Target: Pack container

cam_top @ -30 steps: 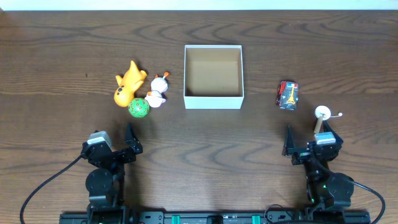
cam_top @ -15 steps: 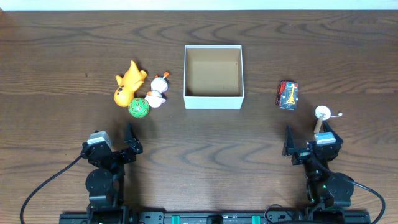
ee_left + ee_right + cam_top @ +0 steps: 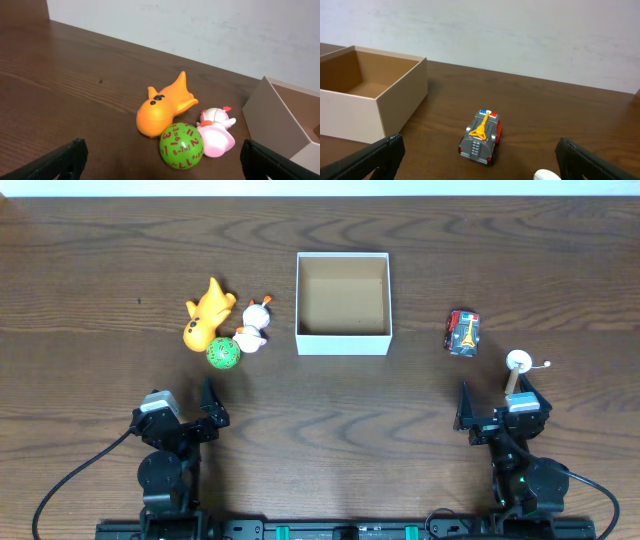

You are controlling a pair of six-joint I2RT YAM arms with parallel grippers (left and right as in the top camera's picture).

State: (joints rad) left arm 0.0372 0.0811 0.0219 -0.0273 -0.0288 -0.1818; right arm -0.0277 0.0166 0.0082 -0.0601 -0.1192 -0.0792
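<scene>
overhead: the container (image 3: 343, 341) sits mid-table, ahead of and between the left gripper (image 3: 182, 398) and right gripper (image 3: 492, 395), well apart from both. both gape wide, holding nothing. orange fish (image 3: 207, 313), green ball (image 3: 223, 353) and white toy (image 3: 254, 326) cluster to its left; toy car (image 3: 462, 332) to its right.

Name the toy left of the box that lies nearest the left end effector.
The green ball with red numbers; the orange toy and the white toy lie farther back.
</scene>
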